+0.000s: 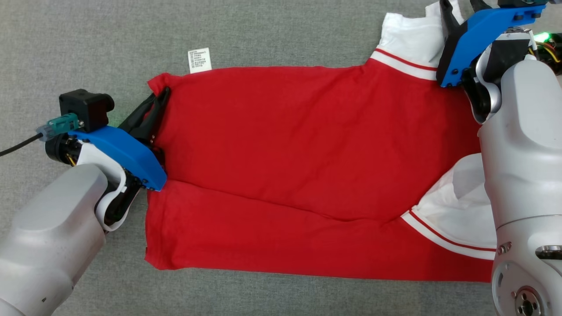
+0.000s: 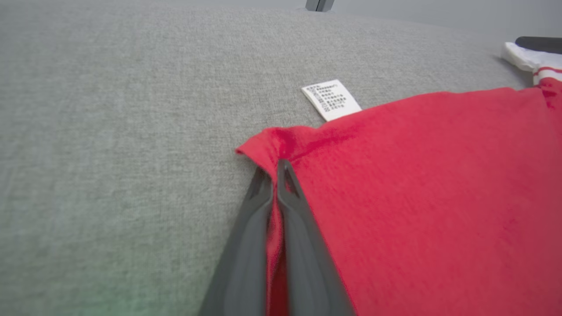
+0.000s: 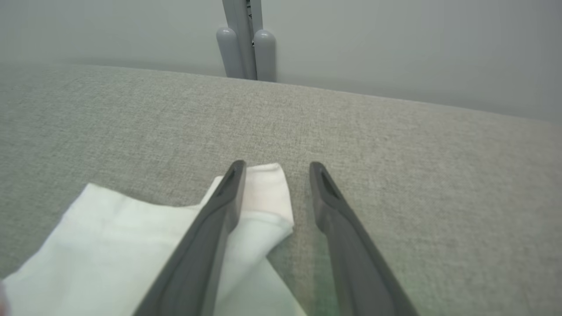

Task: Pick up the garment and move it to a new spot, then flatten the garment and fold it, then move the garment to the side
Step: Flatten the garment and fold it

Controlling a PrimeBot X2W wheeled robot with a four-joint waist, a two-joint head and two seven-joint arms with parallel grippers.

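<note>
**Left pincer nipped on the hem corner, right pincer spread at the sleeve**

The red garment (image 1: 285, 153) lies spread flat on the grey cloth-covered counter (image 1: 88, 39). Its hem end is on my left and its collar end on my right. A long crease runs across it from the hem side to the near sleeve.

My left pincer (image 1: 163, 94) is at the far hem corner, fingers pressed together, with a fold of red cloth pinched between them. In the left wrist view the cloth shows as a thin red strip between the two dark fingers (image 2: 246, 245), and the corner bunches into a small peak just past the tips. A white label (image 1: 199, 60) sticks out from the garment's far edge, flat on the counter just beyond that corner.

My right pincer (image 1: 463, 6) is at the far white sleeve (image 1: 408, 37), on the side toward the counter's far edge. Its fingers stand spread apart. In the right wrist view the end of the sleeve lies between them and partly under one finger (image 3: 206, 245). The other finger is over bare counter. I cannot tell whether either finger touches the cloth.

The near white sleeve (image 1: 456, 206), with its red and white trim band, lies beside my right forearm. A grey post (image 3: 246, 44) stands beyond the counter's far edge.
</note>
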